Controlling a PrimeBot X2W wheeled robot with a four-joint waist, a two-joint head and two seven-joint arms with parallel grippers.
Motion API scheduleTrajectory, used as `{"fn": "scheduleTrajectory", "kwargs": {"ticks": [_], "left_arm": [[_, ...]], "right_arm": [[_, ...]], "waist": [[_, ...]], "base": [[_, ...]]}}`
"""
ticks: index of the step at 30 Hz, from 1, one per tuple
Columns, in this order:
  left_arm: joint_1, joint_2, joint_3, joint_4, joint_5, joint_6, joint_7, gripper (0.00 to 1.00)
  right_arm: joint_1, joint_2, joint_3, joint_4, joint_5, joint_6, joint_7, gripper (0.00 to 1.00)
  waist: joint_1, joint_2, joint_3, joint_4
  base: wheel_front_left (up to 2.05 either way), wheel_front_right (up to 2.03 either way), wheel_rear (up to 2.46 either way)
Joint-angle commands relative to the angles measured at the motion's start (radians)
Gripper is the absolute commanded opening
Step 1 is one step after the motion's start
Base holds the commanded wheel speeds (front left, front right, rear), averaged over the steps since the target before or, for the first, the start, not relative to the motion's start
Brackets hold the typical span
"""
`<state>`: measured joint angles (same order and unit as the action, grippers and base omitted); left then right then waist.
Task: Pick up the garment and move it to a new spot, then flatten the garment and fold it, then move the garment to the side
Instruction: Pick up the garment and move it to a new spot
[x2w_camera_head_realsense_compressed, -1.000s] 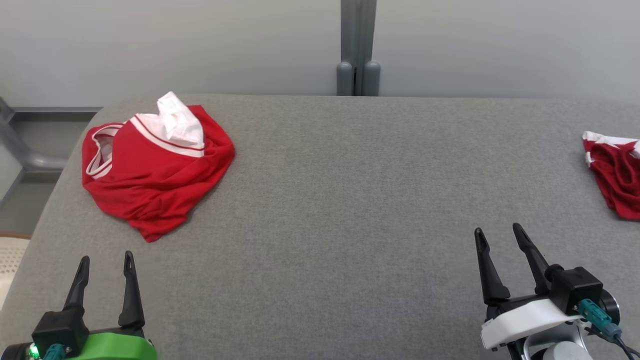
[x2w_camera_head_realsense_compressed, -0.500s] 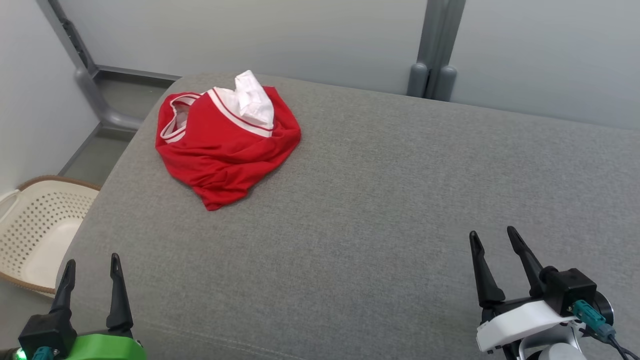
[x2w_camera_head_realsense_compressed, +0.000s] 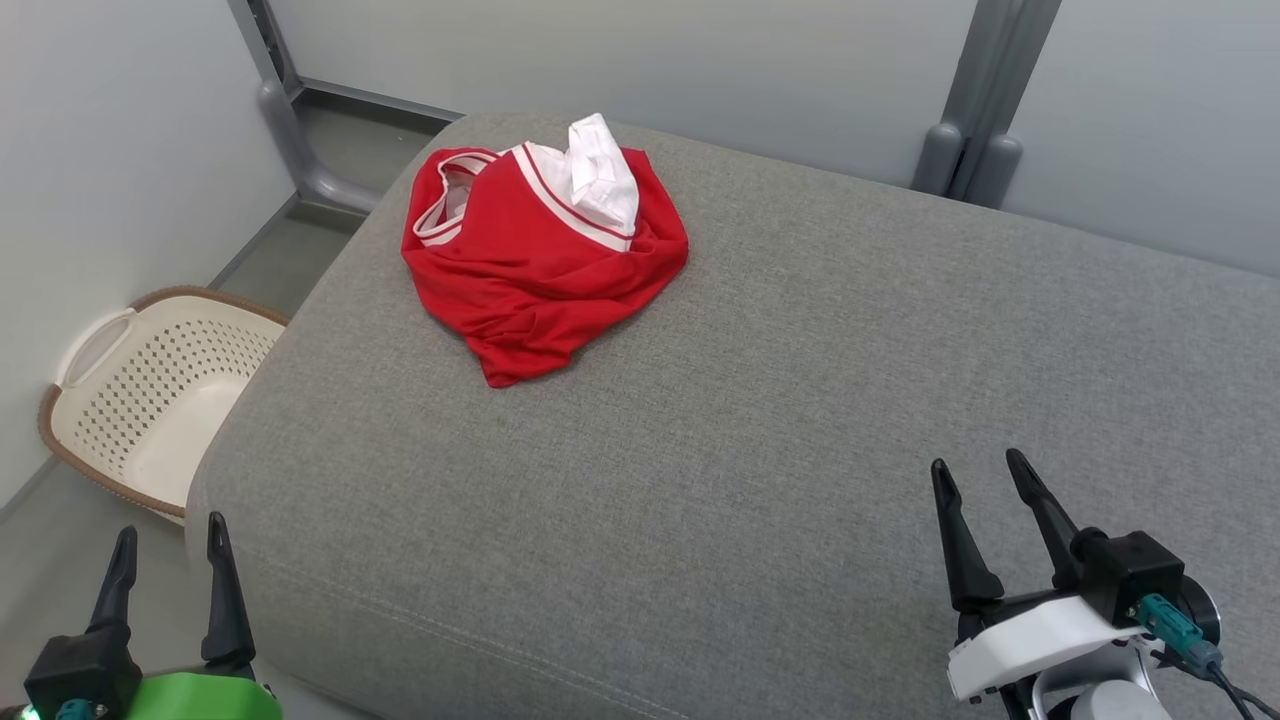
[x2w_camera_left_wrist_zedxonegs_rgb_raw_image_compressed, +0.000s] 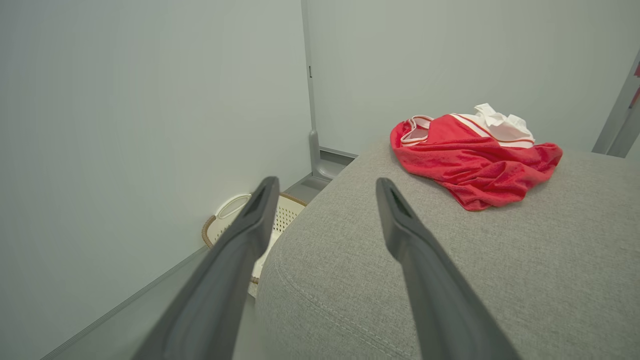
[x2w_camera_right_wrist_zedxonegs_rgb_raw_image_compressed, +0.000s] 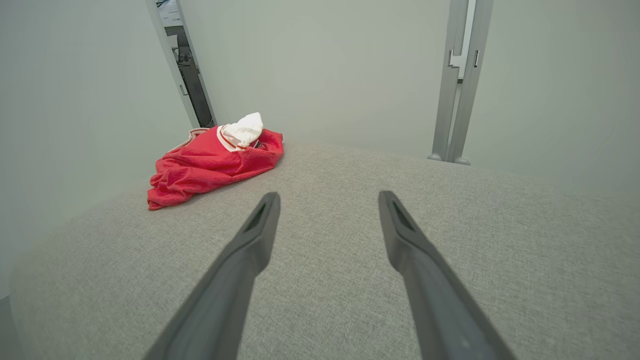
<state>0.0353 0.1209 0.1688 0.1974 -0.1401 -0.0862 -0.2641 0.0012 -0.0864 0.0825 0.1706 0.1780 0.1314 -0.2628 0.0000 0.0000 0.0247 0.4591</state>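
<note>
lying crumpled near the far left corner of the grey upholstered cushion, the red garment has its long axis running from a bunched white part at the far end to a narrow red tip that points toward the near edge. its white-trimmed opening faces the cushion's left side. the cushion stands in a corner of pale wall panels, with a grey post behind it and grey floor to its left. the head view takes in a cream perforated basket on that floor. the right wrist view shows a dark gap between panels behind the garment. the left gripper hangs off the near left corner, fingers apart and empty. the right gripper sits over the near right cushion, fingers likewise spread, well apart from the garment.
</note>
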Motion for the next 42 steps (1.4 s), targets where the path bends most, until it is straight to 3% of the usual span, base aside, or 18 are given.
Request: {"fn": "scheduleTrajectory", "kwargs": {"ticks": [1, 8, 14, 22, 32, 42], "left_arm": [[0.015, 0.002, 0.003, -0.002, -0.012, 0.005, 0.0, 1.0], [-0.003, 0.006, -0.005, 0.006, -0.014, 0.001, 0.0, 1.0], [-0.084, 0.038, -0.022, 0.014, -0.01, -0.01, 0.0, 1.0], [-0.315, 0.107, -0.039, 0.04, -0.026, -0.027, 0.001, 1.0], [-0.721, 0.236, -0.058, 0.112, -0.084, -0.039, 0.049, 1.0], [-0.977, 0.31, -0.127, 0.31, -0.154, -0.044, 0.155, 1.0]], "right_arm": [[-0.007, -0.006, 0.001, 0.003, 0.0, -0.001, -0.003, 1.0], [-0.013, -0.013, 0.007, 0.006, 0.006, -0.001, -0.003, 1.0], [-0.039, -0.026, -0.003, -0.009, -0.005, -0.001, 0.005, 1.0], [-0.097, -0.067, -0.039, -0.072, -0.027, -0.001, 0.032, 1.0], [-0.162, -0.092, -0.14, -0.155, -0.051, -0.001, 0.031, 1.0], [-0.189, -0.084, -0.179, -0.197, -0.056, -0.001, 0.016, 1.0]], "waist": [[0.0, 0.0, 0.0, 0.003], [0.0, 0.0, 0.004, -0.01], [0.0, 0.0, 0.045, -0.058], [0.0, 0.0, 0.175, -0.195], [0.0, 0.0, 0.412, -0.397], [0.0, 0.0, 0.526, -0.486]], "base": [[0.0, 0.0, 0.0], [0.0, 0.0, 0.0], [0.0, 0.0, 0.0], [0.0, 0.0, 0.0], [0.0, 0.0, 0.0], [0.0, 0.0, 0.0]]}}
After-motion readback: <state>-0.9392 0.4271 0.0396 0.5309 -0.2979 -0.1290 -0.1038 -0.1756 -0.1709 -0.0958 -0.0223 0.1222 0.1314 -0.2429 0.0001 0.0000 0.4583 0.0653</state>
